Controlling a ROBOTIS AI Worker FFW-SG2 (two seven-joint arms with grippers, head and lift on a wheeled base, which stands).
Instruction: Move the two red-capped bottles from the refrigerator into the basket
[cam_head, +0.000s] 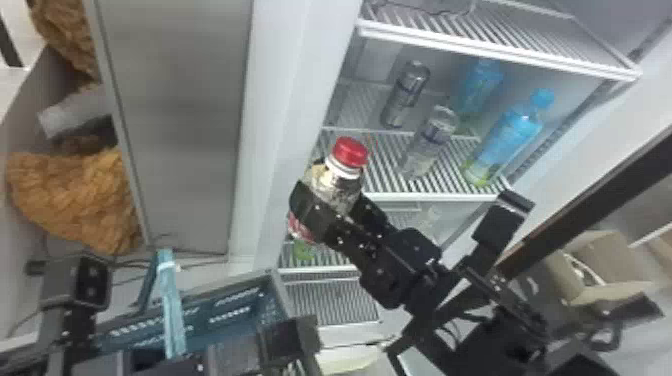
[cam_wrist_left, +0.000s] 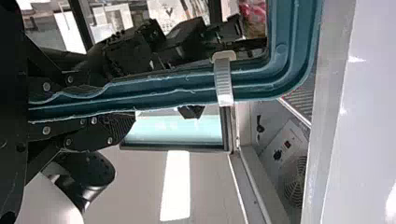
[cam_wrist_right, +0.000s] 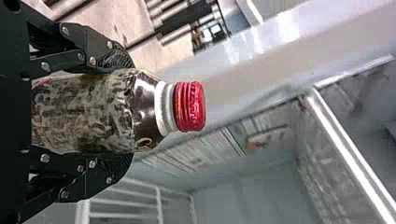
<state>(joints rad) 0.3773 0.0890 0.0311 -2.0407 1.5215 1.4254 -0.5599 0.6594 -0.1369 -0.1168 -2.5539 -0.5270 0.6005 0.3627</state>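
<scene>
Red-capped bottle (cam_head: 336, 187) (tilted, cap up) in the right pincer (cam_head: 334, 212)

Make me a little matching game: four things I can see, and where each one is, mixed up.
1. Red-capped bottle
2. Basket
3. Blue bottles
4. Cardboard box

A. On a refrigerator shelf
B. Outside the refrigerator, on the robot's right
C. Between the right gripper's fingers
D. Gripped at its rim by the left gripper

Pairs: 1-C, 2-D, 3-A, 4-B

No txt, nos., brands, label wording or signs legible in any of the 3 views.
</scene>
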